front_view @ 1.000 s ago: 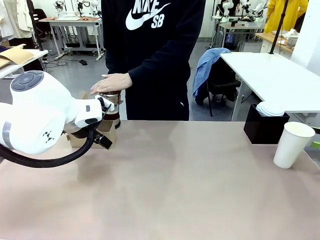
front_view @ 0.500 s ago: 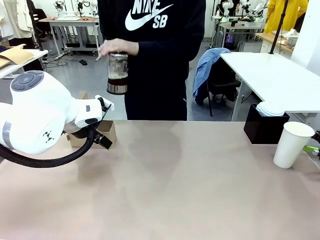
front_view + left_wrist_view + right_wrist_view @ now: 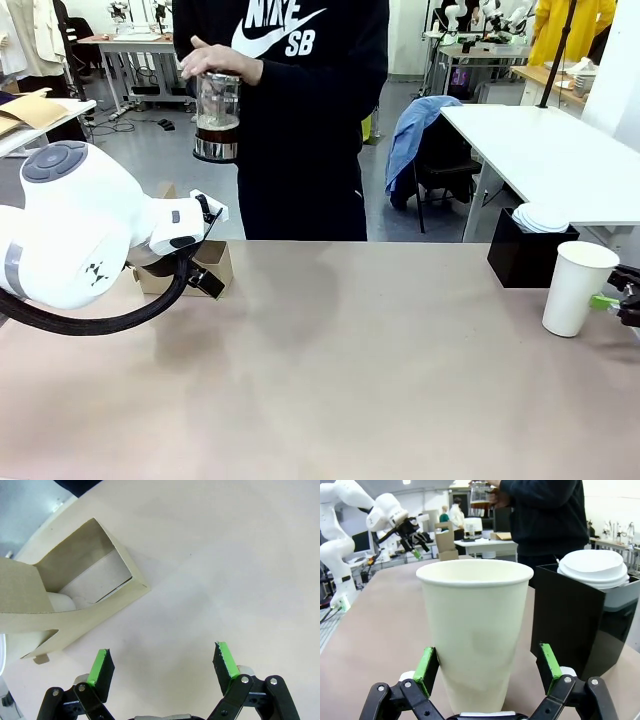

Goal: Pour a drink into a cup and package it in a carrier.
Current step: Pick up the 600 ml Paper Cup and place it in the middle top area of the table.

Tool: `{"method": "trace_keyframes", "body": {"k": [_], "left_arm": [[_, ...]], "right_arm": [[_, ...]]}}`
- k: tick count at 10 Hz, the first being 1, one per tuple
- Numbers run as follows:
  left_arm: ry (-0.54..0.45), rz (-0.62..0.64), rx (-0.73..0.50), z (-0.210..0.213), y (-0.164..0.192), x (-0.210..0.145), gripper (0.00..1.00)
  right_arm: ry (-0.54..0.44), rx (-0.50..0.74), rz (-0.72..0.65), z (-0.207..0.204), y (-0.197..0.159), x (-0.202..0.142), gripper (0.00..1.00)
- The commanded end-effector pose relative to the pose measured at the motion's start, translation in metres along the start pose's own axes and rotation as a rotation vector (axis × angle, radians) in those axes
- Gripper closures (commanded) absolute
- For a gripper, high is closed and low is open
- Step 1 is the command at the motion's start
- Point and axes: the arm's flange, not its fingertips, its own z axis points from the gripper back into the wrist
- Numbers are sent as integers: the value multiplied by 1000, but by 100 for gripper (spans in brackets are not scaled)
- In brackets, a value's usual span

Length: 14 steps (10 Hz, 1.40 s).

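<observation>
- While a person's hand (image 3: 215, 62) is holding the glass pot (image 3: 217, 100) of dark drink (image 3: 216, 132) high beyond the bench (image 3: 350, 380), the cup (image 3: 475, 640) is standing upright at its right end, beside a black box (image 3: 570, 615) of lids (image 3: 592, 567).
- Right fingers (image 3: 547, 666) are gaping wide, flanking the cup's middle, gripping nothing.
- Left fingers (image 3: 224, 659) are hanging wide open, empty, over bare bench just beside the carrier (image 3: 85, 605).

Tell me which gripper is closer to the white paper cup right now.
Right. The right gripper has its open fingers on either side of the cup; the left gripper hangs open beside the carrier, far across the table.
</observation>
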Motion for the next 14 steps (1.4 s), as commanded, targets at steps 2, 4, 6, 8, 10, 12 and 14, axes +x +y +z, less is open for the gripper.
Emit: {"method": "trace_keyframes", "body": {"k": [2,4,6,8,10,12,14], "left_arm": [[0,1,-1,0,0,0,0],[0,1,-1,0,0,0,0],[0,1,-1,0,0,0,0],[0,1,-1,0,0,0,0],[0,1,-1,0,0,0,0],[0,1,-1,0,0,0,0],[0,1,-1,0,0,0,0]], "right_arm": [[-3,58,15,-14,16,5,0],[-8,78,0,-29,23,5,0],[-9,94,-11,-42,25,4,0],[-8,101,-17,-50,25,1,0],[-1,111,-21,-57,23,-1,0],[3,99,-15,-57,21,-1,16],[-13,117,-32,-53,20,-2,20]]}}
